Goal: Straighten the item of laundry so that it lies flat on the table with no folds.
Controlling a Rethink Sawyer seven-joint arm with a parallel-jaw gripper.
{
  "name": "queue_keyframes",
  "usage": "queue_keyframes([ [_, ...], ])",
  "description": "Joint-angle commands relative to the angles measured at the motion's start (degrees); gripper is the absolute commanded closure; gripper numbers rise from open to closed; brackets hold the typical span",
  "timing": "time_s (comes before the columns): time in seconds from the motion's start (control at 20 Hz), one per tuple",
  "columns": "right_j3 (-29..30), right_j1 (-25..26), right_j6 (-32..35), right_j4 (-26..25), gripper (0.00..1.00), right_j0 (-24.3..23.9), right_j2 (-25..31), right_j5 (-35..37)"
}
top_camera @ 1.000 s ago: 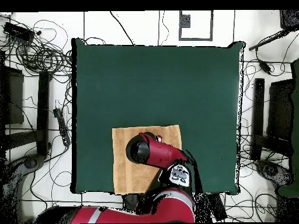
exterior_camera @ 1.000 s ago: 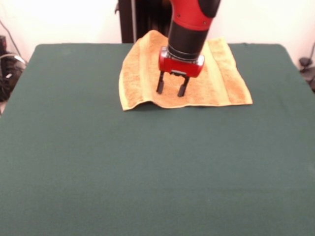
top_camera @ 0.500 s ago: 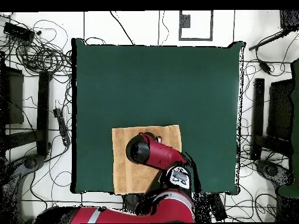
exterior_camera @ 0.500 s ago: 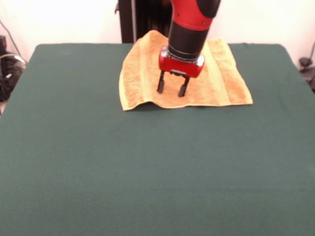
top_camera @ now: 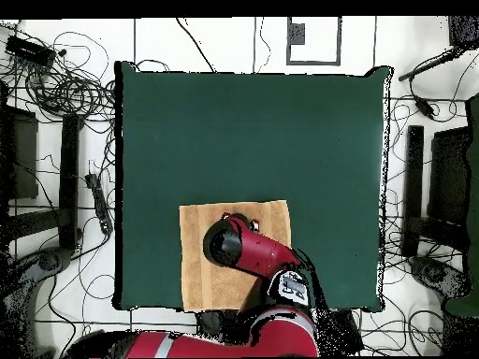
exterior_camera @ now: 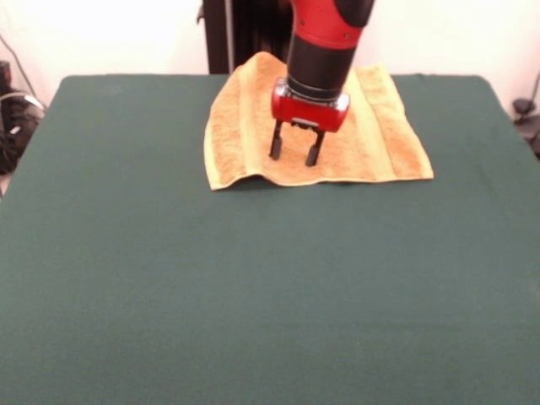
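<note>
A dark green felt-like bench point(exterior_camera: 253, 287) fills most of the front view, and nothing but the towel is seen on its cloth. In the overhead view the bench point(top_camera: 253, 140) is ringed by a pale floor strewn with black cables point(top_camera: 65, 84) and dark stands along both sides. A light wall is seen behind the bench in the front view.

The golden-orange towel point(exterior_camera: 236, 135) lies spread at the bench's far edge in the front view, near the middle of that edge; in the overhead view the towel point(top_camera: 196, 252) is seen at the bottom edge. Its front left corner is slightly lifted, with a shadow beneath. Woven bands are seen running near its two side edges.

The tool point(exterior_camera: 294, 154) is held over the towel's front part, released, its two dark fingers spread apart and empty. Whether the tips touch the cloth cannot be told. In the overhead view the tool is hidden under the red arm point(top_camera: 253, 248), which also covers part of the towel.
</note>
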Motion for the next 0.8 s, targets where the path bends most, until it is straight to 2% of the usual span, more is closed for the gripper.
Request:
queue_keyframes([
  [0.05, 3.74, 7.73, 14.33, 1.71, 0.00, 3.57, 24.79, -1.40],
  [0.8, 1.17, 6.25, 17.05, 7.00, 0.00, 6.60, 23.84, 0.72],
])
